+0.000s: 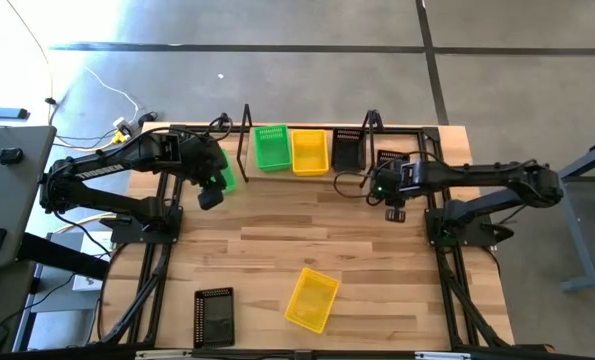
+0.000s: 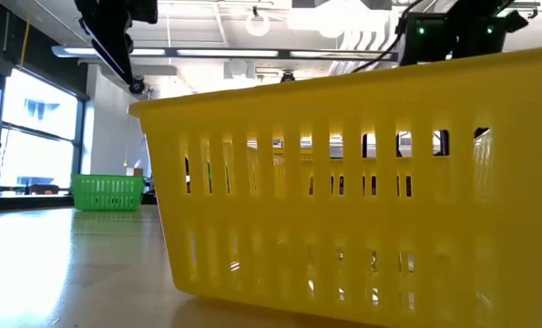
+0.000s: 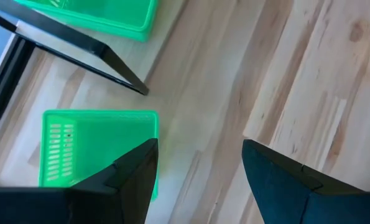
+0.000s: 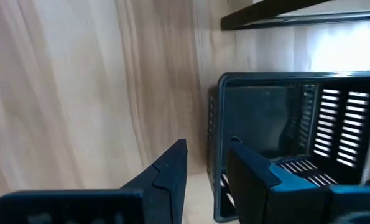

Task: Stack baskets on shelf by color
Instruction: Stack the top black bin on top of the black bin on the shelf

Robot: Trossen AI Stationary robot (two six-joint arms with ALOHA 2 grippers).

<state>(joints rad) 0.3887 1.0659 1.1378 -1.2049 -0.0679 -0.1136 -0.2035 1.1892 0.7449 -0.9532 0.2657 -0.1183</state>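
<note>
Right gripper (image 4: 206, 165) straddles the black slotted plastic basket (image 4: 296, 137) wall, jaws not clamped; a shallow bite could slip. Left gripper (image 3: 197, 168) hangs open, empty.

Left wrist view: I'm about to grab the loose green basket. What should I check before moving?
1. Left gripper open: ok.
2. Loose green basket between its fingers: not ok, it lies under one finger.
3. Shelved green basket uncovered on the shelf: ok.
4. Right gripper away from the left arm: ok, by a black basket.
5. Right gripper holding that basket: cannot tell.
</note>
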